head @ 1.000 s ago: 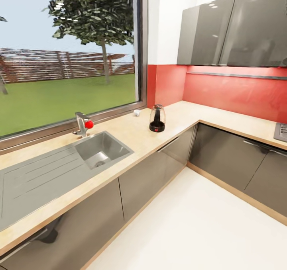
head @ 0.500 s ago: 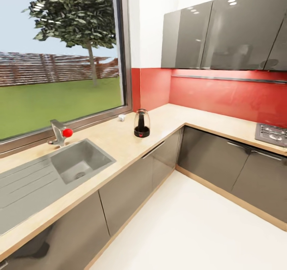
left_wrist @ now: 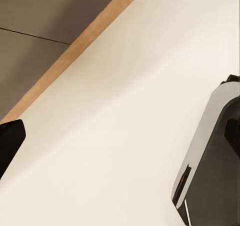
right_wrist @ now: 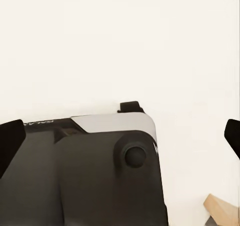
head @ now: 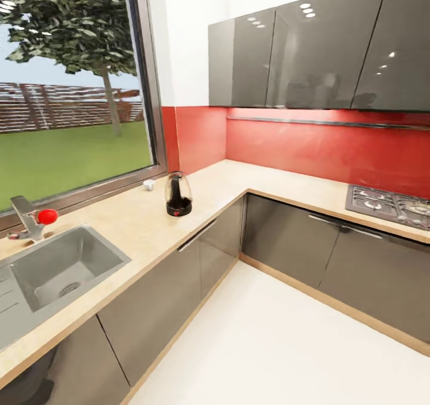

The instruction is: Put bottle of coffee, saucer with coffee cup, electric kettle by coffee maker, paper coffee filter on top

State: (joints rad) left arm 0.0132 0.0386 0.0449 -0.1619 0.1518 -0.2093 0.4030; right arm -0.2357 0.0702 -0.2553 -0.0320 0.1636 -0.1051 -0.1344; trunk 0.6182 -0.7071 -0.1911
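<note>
Grippers both point at the floor (left_wrist: 125, 111), each with two dark fingertips, one at each side edge of the frame; both are wide open. My electric kettle (head: 178, 195) stands on the counter (head: 137, 223), left of centre. I judge I'm travelling; next, find the shelf.

The worktop (head: 221, 184) is pale beige with a faint mottled grain, over glossy dark grey cabinets (head: 286, 238) edged by a tan plinth, and the floor (head: 280, 345) is off-white. Behind it the backsplash (head: 298, 148) is bright red, the wall cabinets (head: 298, 52) are shiny charcoal dotted with white light reflections, and the electric kettle (head: 178, 194) is clear glass with a black handle, black base and a small red mark. The sink (head: 60, 267) is matt grey steel, its tap (head: 27, 218) grey with a red knob (head: 47, 216), the hob (head: 388, 205) dark grey, and the robot base (right_wrist: 85, 171) black with a silver-grey panel
</note>
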